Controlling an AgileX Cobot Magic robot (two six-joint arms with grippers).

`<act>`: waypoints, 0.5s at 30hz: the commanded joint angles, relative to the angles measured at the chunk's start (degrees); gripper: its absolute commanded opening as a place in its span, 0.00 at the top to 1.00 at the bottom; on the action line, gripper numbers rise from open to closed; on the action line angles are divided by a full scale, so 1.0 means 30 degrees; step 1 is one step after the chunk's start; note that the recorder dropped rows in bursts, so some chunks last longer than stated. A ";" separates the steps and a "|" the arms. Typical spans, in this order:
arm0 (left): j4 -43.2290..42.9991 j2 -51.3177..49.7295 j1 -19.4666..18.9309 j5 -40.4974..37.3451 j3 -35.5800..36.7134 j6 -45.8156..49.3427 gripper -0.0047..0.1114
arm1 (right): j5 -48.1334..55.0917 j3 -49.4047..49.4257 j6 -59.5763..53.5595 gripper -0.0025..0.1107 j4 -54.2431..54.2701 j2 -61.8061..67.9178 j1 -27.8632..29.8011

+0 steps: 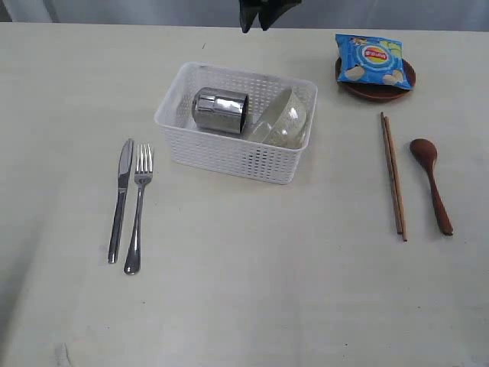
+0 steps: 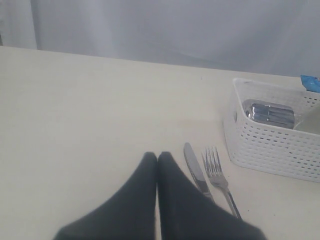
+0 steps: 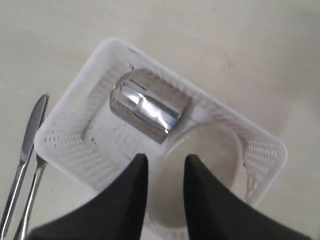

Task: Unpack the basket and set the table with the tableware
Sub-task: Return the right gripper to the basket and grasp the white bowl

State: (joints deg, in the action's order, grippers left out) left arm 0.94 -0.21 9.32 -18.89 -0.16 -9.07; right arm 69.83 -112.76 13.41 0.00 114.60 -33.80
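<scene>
The white basket (image 1: 229,162) stands mid-table, holding a steel cup (image 1: 220,109) on its side and a pale bowl (image 1: 284,121) tilted against the wall. To its left, a knife (image 1: 120,199) and fork (image 1: 137,210) lie side by side. Chopsticks (image 1: 393,176) and a reddish-brown spoon (image 1: 432,183) lie on the right. My right gripper (image 3: 166,159) hovers open above the bowl (image 3: 215,150), beside the cup (image 3: 147,105); its dark tips show at the exterior view's top edge (image 1: 257,24). My left gripper (image 2: 157,156) is shut and empty, over bare table left of the knife (image 2: 194,167).
A dark brown plate (image 1: 374,92) at the back right carries a blue chip bag (image 1: 370,60). The cream table (image 1: 252,290) stretches in front of the basket. A pale curtain runs behind the far edge.
</scene>
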 commanded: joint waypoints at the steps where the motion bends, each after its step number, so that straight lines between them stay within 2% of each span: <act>1: 0.0059 0.0069 -0.0019 0.0215 0.0053 0.0010 0.96 | 0.0043 0.3252 -0.0547 0.77 -0.0448 -0.2560 0.0019; 5: 0.0059 0.0069 -0.0019 0.0215 0.0053 0.0010 0.96 | 0.0043 0.6410 0.0138 0.77 -0.2352 -0.4542 0.0019; 9: 0.0059 0.0069 -0.0019 0.0215 0.0053 0.0010 0.96 | 0.0043 0.7414 0.1136 0.76 -0.3457 -0.4772 0.0019; 15: 0.0059 0.0069 -0.0019 0.0215 0.0053 0.0010 0.96 | 0.0043 0.6504 0.1649 0.51 -0.2419 -0.3212 0.0019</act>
State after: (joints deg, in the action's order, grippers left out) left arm 0.94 -0.21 9.32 -18.89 -0.16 -9.07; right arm 70.30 -91.88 17.57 -8.89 103.04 -33.80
